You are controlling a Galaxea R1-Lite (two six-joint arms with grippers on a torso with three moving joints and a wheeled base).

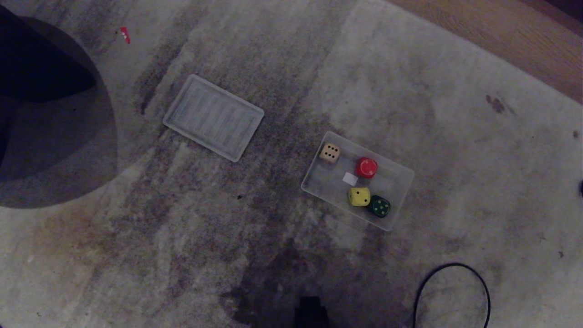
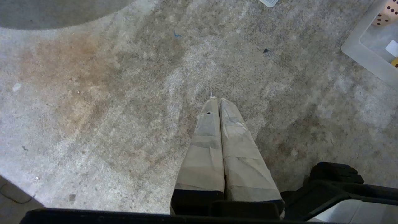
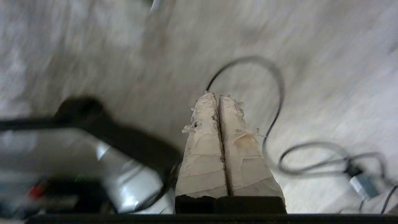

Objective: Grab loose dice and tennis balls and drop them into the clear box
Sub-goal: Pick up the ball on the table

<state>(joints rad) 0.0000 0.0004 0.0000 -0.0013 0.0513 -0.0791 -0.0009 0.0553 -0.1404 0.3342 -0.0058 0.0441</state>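
Observation:
The clear box point(image 1: 319, 187) lies on the carpet right of centre in the head view. Inside it sit a beige die point(image 1: 329, 152), a red die point(image 1: 366, 167), a yellow die point(image 1: 359, 196) and a dark green die point(image 1: 379, 206). A corner of the clear box point(image 2: 357, 53) with the beige die point(image 2: 385, 15) shows in the left wrist view. No tennis balls are in view. Neither arm appears in the head view. My left gripper point(image 2: 216, 100) is shut and empty above bare carpet. My right gripper point(image 3: 216, 95) is shut and empty above the carpet near a cable.
A flat ribbed clear lid point(image 1: 213, 117) lies left of the box. A black cable loop point(image 1: 451, 291) lies on the carpet near the front right; the cable point(image 3: 273, 102) also shows by my right gripper. Wooden floor point(image 1: 501, 27) borders the carpet at far right.

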